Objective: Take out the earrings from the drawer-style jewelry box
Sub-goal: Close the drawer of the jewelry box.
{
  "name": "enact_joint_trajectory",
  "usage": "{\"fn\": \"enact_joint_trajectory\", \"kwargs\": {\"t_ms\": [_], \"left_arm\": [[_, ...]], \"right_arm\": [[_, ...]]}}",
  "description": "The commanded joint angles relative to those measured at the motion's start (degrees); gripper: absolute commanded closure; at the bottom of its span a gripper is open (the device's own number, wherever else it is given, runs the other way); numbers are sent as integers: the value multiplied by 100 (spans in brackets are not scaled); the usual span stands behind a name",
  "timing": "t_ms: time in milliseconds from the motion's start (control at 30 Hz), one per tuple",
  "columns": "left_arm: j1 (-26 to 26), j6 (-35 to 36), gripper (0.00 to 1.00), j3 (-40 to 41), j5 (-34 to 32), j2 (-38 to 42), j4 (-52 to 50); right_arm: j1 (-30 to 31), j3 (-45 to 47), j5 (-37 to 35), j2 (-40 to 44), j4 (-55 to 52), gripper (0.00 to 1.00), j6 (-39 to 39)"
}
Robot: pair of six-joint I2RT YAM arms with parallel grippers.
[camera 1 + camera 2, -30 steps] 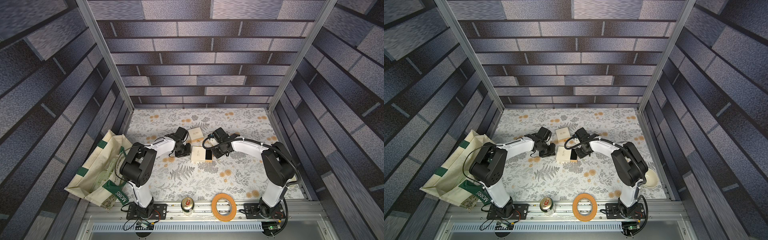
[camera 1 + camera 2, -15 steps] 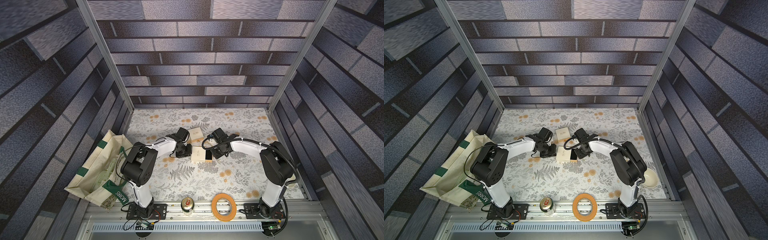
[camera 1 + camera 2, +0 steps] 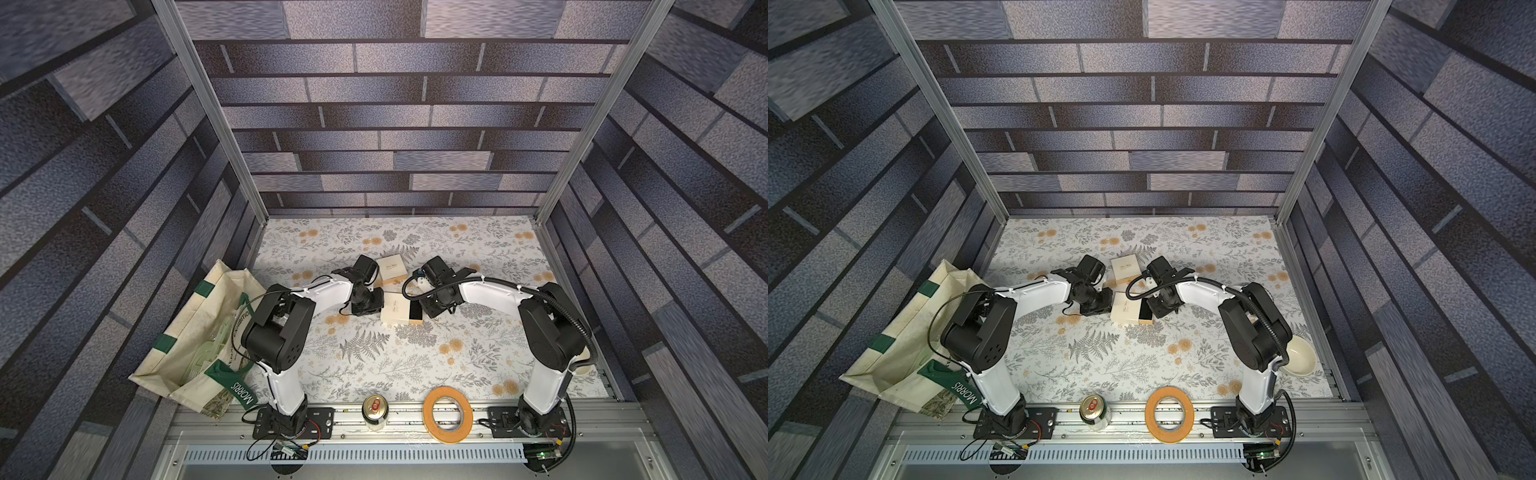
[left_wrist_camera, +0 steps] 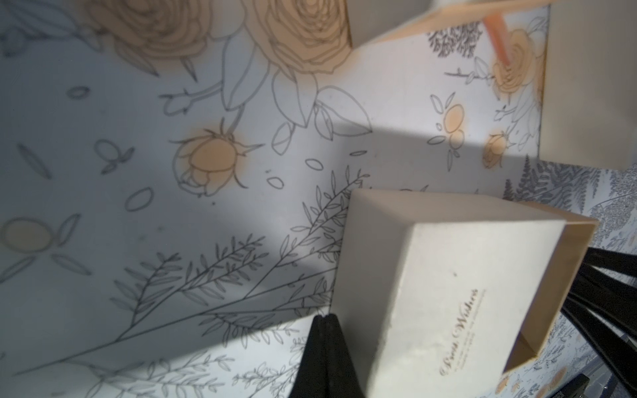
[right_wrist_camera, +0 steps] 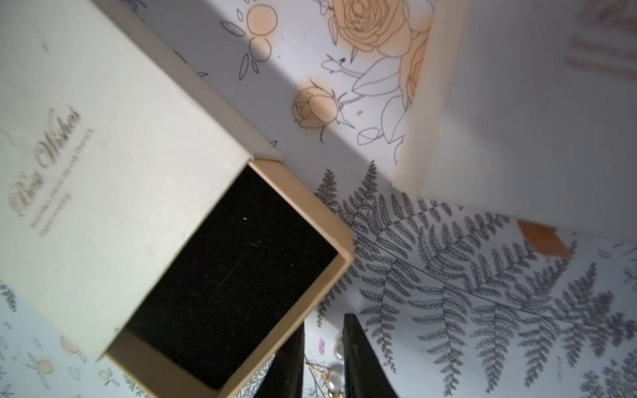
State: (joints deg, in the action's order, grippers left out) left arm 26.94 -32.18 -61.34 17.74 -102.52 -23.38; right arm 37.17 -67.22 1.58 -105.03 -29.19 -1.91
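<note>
The box (image 3: pixel 392 311) sits in the middle of the bench (image 3: pixel 374 365), black-lined drawer (image 5: pixel 234 275) pulled out. Left fingers (image 4: pixel 322 351) are pressed together beside it. Earrings (image 5: pixel 334 375) show between the narrowly parted right fingers (image 5: pixel 358 355); whether they are gripped, I cannot tell.

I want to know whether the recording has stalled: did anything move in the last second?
Something did move, slightly. The left gripper stayed shut beside the jewelry box, its drawer stayed pulled out, and the right gripper moved a little to the left, with the earrings between its fingers.
</note>
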Motion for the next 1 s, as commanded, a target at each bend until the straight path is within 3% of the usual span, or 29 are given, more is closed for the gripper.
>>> {"fn": "enact_joint_trajectory", "kwargs": {"t_ms": [0,967], "left_arm": [[29,-43,100,-141,37,7,-85],[81,-45,100,4,78,118,-94]], "right_arm": [[54,-173,53,-112,36,77,78],[124,-266,101,-162,67,77,116]]}}
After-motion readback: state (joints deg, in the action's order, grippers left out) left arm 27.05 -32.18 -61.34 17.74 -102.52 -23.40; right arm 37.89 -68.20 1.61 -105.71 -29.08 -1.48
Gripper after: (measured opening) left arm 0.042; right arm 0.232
